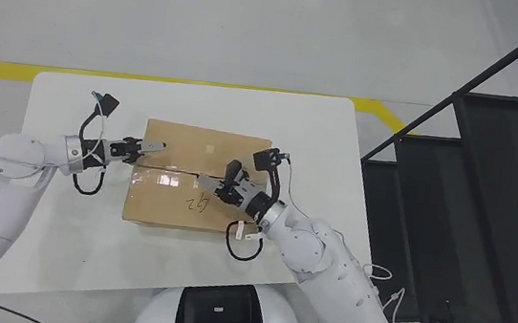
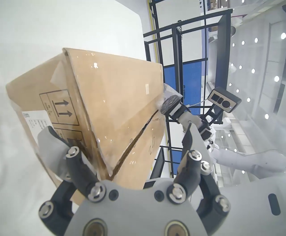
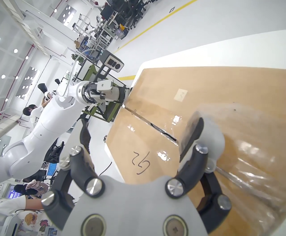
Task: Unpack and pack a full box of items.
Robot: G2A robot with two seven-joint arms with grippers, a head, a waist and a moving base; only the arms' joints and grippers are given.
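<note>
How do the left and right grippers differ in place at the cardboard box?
The left gripper stands at the box's end; the right gripper is over its top. The left gripper has a finger by the side wall; the right gripper has one by the top seam. Both are open.

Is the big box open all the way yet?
No, the cardboard box has both top flaps lying flat and shut.
</note>
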